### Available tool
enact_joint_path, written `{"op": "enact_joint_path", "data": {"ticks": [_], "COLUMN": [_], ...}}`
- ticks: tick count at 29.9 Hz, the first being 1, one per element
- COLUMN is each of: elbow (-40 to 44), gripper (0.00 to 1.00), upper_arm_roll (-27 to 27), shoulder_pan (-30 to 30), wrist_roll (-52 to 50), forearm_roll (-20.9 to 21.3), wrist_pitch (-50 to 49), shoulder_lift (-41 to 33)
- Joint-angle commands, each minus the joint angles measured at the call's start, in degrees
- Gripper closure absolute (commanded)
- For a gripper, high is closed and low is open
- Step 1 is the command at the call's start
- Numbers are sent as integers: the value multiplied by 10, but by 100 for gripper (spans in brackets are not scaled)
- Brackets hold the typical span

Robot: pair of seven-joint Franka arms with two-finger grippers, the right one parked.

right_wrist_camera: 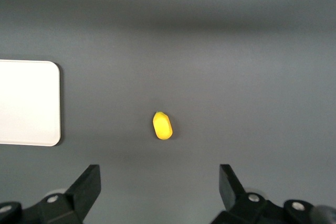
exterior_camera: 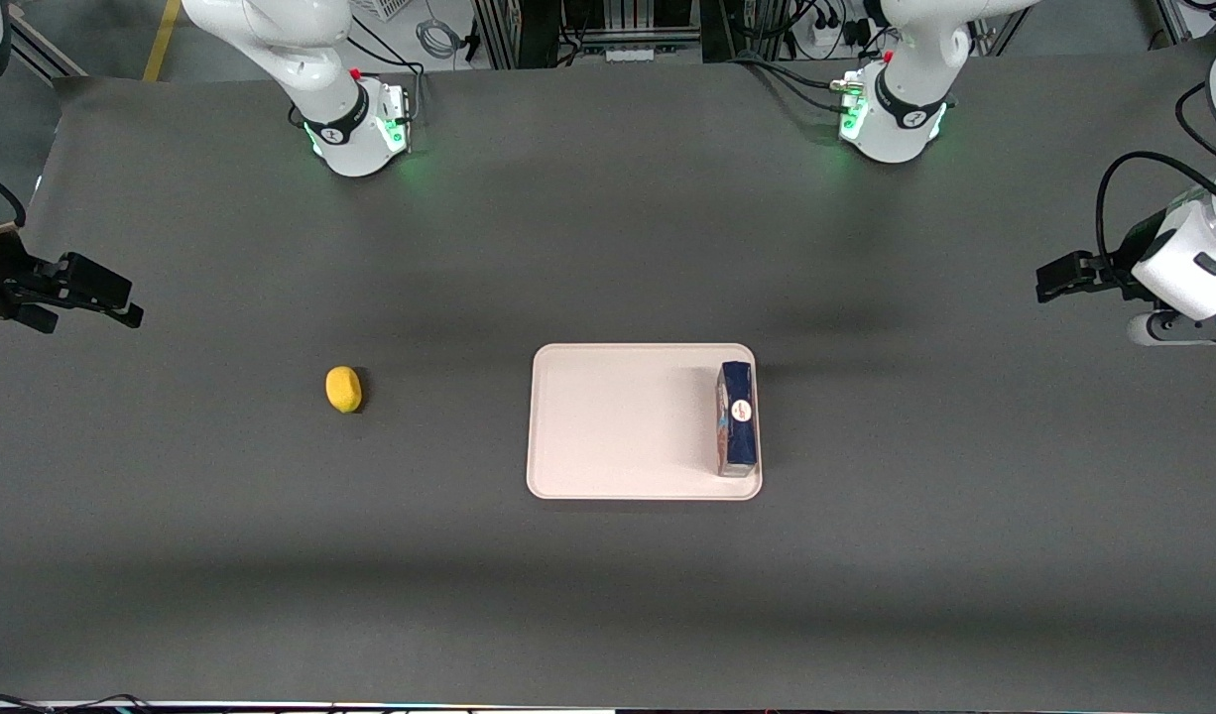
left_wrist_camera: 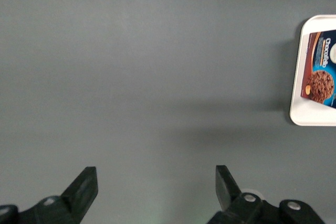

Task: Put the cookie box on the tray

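Navy cookie box [exterior_camera: 738, 417] lies inside pink tray's [exterior_camera: 618, 421] edge.

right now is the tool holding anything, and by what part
Nothing. The tool is open over bare table toward the working arm's end, apart from the box, which lies on the tray.
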Motion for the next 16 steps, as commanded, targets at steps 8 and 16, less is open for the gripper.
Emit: {"op": "enact_joint_path", "data": {"ticks": [8, 16], "elbow": [18, 20], "gripper": [0, 0], "upper_arm_roll": [-1, -2], "shoulder_pan": [-6, -7], "wrist_roll": [-2, -2], "forearm_roll": [-8, -8], "wrist_pitch": [-16, -14], "shoulder_lift": [-2, 0]}}
